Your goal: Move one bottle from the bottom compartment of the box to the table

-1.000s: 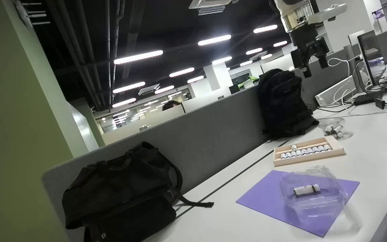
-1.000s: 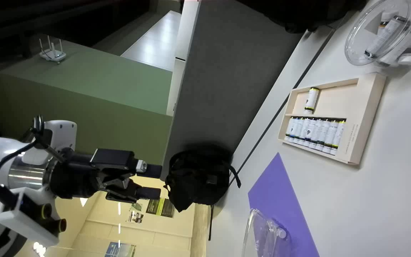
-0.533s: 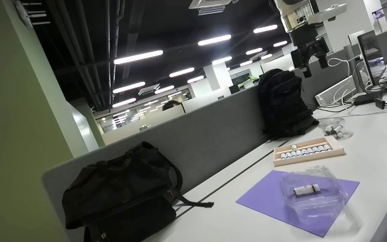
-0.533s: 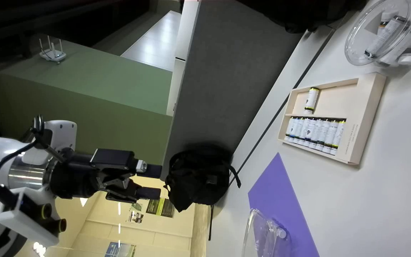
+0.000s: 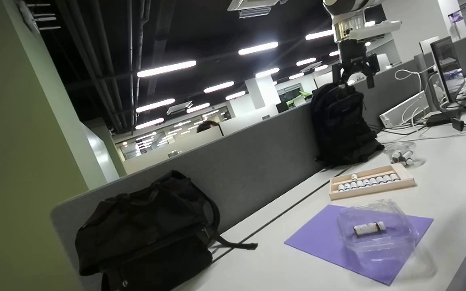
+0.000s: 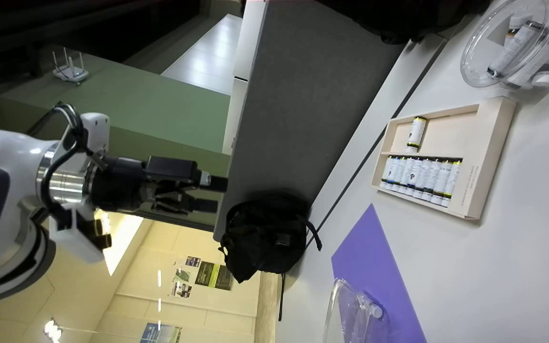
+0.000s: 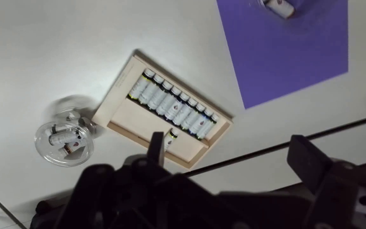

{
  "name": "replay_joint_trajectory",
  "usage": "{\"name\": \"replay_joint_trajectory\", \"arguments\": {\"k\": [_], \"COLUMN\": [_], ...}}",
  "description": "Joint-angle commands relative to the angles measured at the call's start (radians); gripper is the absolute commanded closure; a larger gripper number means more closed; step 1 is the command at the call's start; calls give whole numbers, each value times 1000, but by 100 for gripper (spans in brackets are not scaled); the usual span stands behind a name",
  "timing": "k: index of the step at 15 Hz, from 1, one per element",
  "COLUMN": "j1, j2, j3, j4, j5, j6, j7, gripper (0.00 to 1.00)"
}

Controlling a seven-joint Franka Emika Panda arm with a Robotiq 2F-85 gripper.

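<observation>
The gripper is raised above the table, its jaws spread wide apart. In the wrist view one fingertip covers part of the lone bottle.

The box rests flat on the table, well apart from the gripper. One compartment holds the lone bottle, lying toward one end. The second compartment holds nine bottles in a close row, caps aligned. Which compartment is the bottom one cannot be determined.

A clear bowl stands just beside the box with several bottles jumbled inside; contact between box and bowl cannot be confirmed. The purple mat lies near the box, apart from it. A clear container is on the mat, with another bottle on its side within.

In both exterior views the grey partition runs along the table. In an exterior view a black backpack stands upright beside it, its top in line with the gripper, and a dark bag sits slumped farther along. Beyond are a monitor and, farthest, rows of lit ceiling lights.
</observation>
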Motion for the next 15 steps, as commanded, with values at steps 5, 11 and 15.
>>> {"name": "replay_joint_trajectory", "arguments": {"k": [5,11,15], "j1": [-11,-13,-15], "j2": [409,413,442], "j3": [-49,-45,-49], "j4": [434,408,412], "j5": [204,199,198], "j6": [17,50,70], "j7": [134,97,126], "gripper": [0,0,0]}}
